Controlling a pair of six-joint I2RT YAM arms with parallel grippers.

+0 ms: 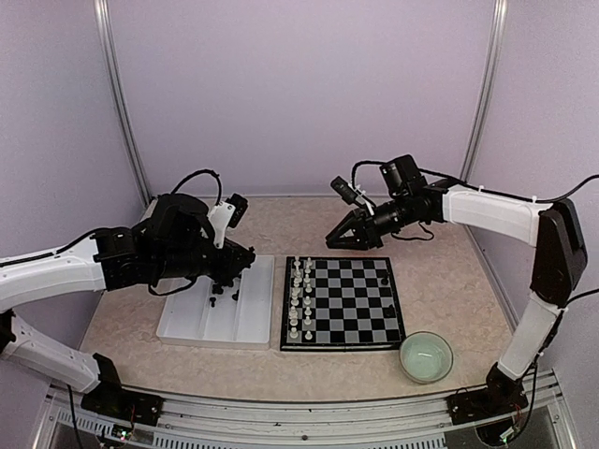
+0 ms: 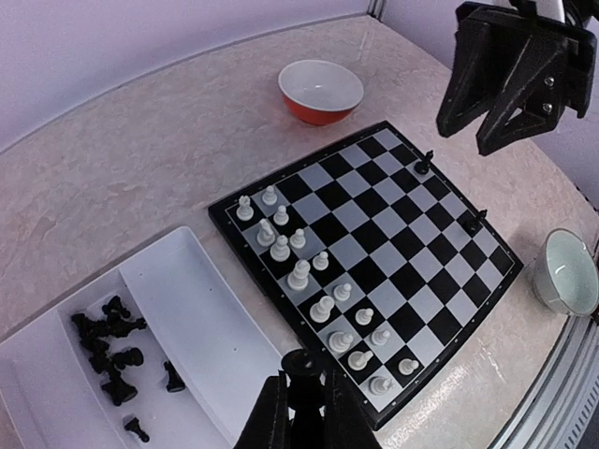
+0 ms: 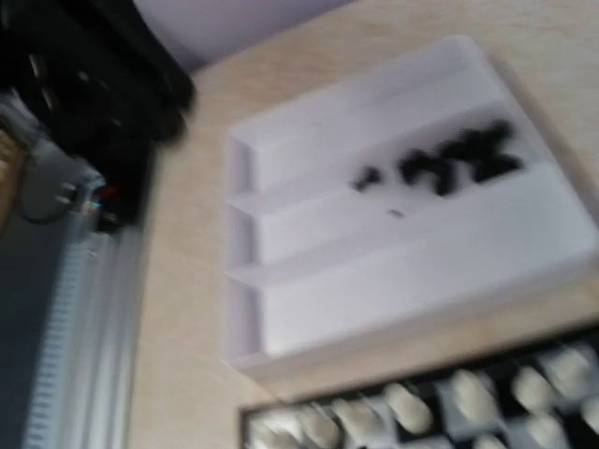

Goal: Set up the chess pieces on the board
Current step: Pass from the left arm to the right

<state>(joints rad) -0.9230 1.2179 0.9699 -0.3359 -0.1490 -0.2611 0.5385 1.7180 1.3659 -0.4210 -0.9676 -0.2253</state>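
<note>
The board (image 2: 404, 223) lies right of the tray, with white chess pieces (image 2: 299, 274) in two rows along its near-left side and two black ones (image 2: 424, 164) on the far side. Loose black chess pieces (image 2: 110, 342) lie in the white tray (image 2: 201, 318). My left gripper (image 2: 304, 376) is shut on a black chess piece (image 2: 303, 363), held above the gap between tray and board; in the top view it (image 1: 241, 264) hovers over the tray's right part. My right gripper (image 1: 339, 243) hangs above the board's far edge, jaws apart and empty, and shows again as the right gripper (image 2: 470, 136).
A red bowl (image 2: 321, 91) stands beyond the board's far corner. A pale green bowl (image 1: 426, 356) sits by the board's near right corner. The right wrist view is blurred, showing the tray (image 3: 393, 271) and white pieces (image 3: 468, 398). Walls enclose the table.
</note>
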